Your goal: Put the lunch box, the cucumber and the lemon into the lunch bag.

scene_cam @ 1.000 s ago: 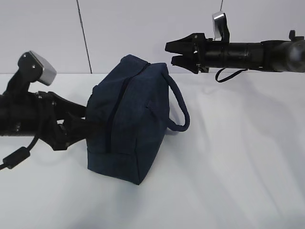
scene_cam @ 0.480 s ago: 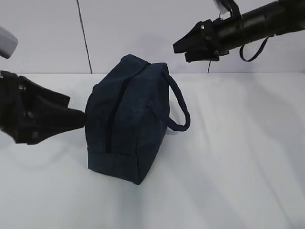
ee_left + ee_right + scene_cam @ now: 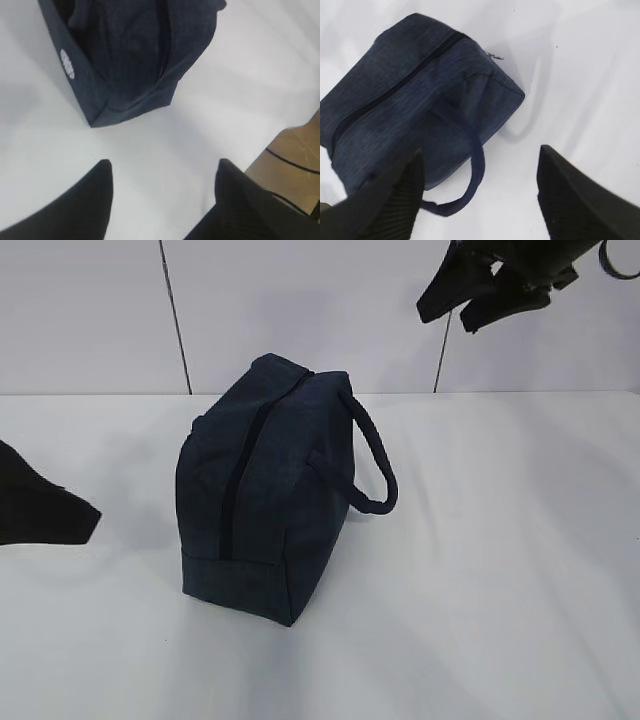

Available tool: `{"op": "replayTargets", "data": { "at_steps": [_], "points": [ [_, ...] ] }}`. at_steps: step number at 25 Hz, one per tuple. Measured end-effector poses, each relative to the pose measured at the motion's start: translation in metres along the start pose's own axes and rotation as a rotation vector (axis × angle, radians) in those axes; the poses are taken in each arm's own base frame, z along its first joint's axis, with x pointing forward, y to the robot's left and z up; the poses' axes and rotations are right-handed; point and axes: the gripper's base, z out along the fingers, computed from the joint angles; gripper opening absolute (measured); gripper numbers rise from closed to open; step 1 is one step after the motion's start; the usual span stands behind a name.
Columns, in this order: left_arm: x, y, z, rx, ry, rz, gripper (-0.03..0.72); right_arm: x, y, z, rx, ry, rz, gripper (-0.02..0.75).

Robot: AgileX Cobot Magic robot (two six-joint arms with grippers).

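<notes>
Left of the dark navy fabric lunch bag (image 3: 265, 490): left gripper (image 3: 162, 195), jaws spread, empty. Centre of white table (image 3: 480, 590): bag itself, zipped, soft and probably floppy; best taken by padded loop handle (image 3: 372, 455). Upper right of bag: right gripper (image 3: 480, 195), spread, empty.

A white table (image 3: 500, 590) meets a pale panelled wall (image 3: 300, 310); beyond the table's edge lies wooden floor (image 3: 292, 150).

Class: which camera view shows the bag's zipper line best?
The right wrist view: the zipper runs its full closed length across the bag. The exterior view shows it lengthwise, running down the bag. The left wrist view shows only one blurred end of the bag.
</notes>
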Motion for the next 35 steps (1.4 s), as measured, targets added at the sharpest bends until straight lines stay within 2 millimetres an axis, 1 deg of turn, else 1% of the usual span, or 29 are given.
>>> {"op": "replayTargets", "data": {
  "at_steps": [5,6,9,12,16,20,22,26,30,33,35],
  "points": [
    [0.009,-0.003,-0.019,-0.072,0.072,-0.042,0.459,0.011,0.037,-0.025,0.056,0.006,-0.032,0.531],
    [0.011,-0.003,-0.022,-0.092,0.080,-0.049,0.459,0.015,0.041,-0.029,0.068,0.015,-0.032,0.530],
    [0.016,-0.005,-0.030,-0.130,0.087,-0.068,0.458,0.032,0.054,-0.043,0.091,0.028,-0.038,0.528],
    [0.021,-0.009,-0.038,-0.131,0.090,-0.086,0.458,0.055,0.065,-0.060,0.104,0.036,-0.040,0.527],
    [0.028,-0.016,-0.048,-0.123,0.101,-0.099,0.458,0.095,0.078,-0.080,0.123,0.049,-0.043,0.526],
    [0.035,-0.024,-0.060,-0.121,0.088,-0.114,0.458,0.142,0.095,-0.110,0.185,0.024,-0.082,0.526],
    [0.041,-0.030,-0.069,-0.119,0.072,-0.110,0.458,0.168,0.105,-0.127,0.217,-0.032,-0.101,0.526],
    [0.052,-0.040,-0.086,-0.118,0.033,-0.095,0.458,0.211,0.121,-0.154,0.275,-0.194,-0.133,0.526],
    [0.067,-0.052,-0.106,-0.137,-0.046,-0.051,0.458,0.250,0.128,-0.166,0.316,-0.297,-0.124,0.526],
    [0.081,-0.058,-0.121,-0.184,-0.115,-0.011,0.458,0.276,0.127,-0.166,0.357,-0.326,-0.101,0.526],
    [0.088,-0.061,-0.129,-0.215,-0.151,0.013,0.458,0.292,0.125,-0.162,0.373,-0.332,-0.089,0.526]
  ]
}}
